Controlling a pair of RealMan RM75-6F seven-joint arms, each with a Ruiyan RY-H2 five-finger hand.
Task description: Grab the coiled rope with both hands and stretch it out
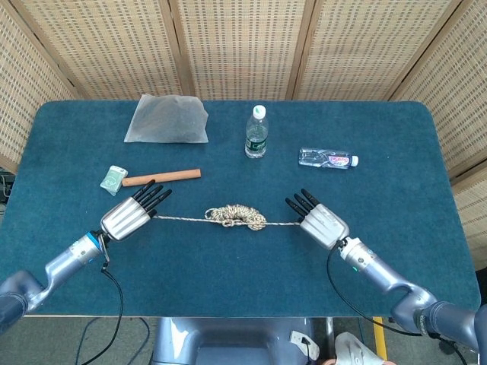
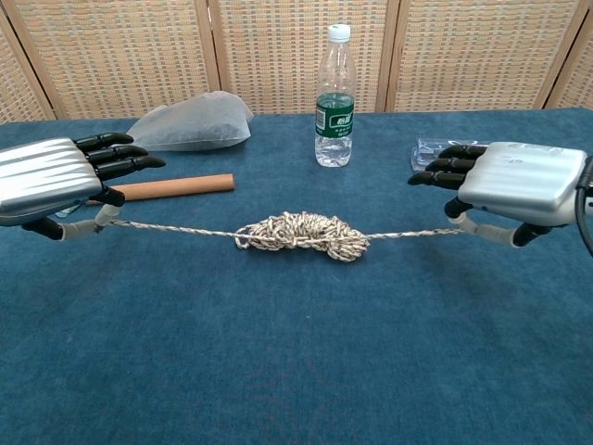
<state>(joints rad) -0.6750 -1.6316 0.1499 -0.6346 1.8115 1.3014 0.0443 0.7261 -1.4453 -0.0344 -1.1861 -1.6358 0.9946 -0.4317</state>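
Your left hand point(image 2: 51, 176) pinches one end of the rope point(image 2: 301, 232) between thumb and a finger, the other fingers held out straight. The rope runs tight to a coiled bunch on the worktop point(image 1: 228, 266), midway between your hands. Your right hand point(image 2: 519, 181) pinches the other end the same way. The chest view shows both pinches; the head view shows only the backs of the hands.

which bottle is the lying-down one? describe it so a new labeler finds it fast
Start at the blue table and look along its far side, right of centre. An upright bottle with a green label stands near the middle; further right lies the clear bottle on its side. It alone is tipped over, white cap pointing right, just beyond the right hand.
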